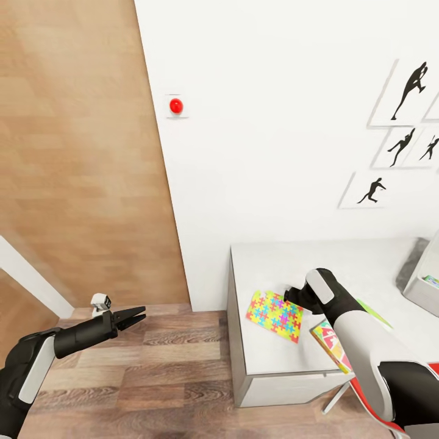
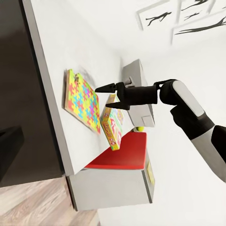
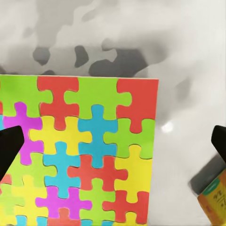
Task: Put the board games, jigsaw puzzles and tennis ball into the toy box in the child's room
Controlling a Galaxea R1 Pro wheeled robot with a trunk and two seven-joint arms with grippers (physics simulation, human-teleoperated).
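Observation:
A jigsaw puzzle (image 1: pixel 275 315) (image 2: pixel 82 101) (image 3: pixel 89 155) lies flat near the front left corner of the table (image 1: pixel 268 259). My right gripper (image 1: pixel 291 299) (image 2: pixel 109 96) (image 3: pixel 114 143) hovers just above the puzzle's far edge, open, its fingertips (image 3: pixel 9 148) spread wide with nothing between them. Beside the puzzle lies a board game (image 1: pixel 329 342) (image 2: pixel 113 125), a flat box with red and yellow lettering, partly hidden under my right arm. The tennis ball (image 2: pixel 139 128) rests beyond it. The grey toy box (image 1: pixel 422 291) (image 2: pixel 136 75) sits at the table's far right. My left gripper (image 1: pixel 144 312) hangs open over the floor, left of the table.
A red chair (image 1: pixel 434 369) (image 2: pixel 120 157) stands at the table's right front. White wall with black baseball-player posters (image 1: pixel 407 91) rises behind the table, with a red button (image 1: pixel 176 106) on it. Wood-plank floor (image 1: pixel 164 378) stretches left of the table beside a wooden panel (image 1: pixel 73 152).

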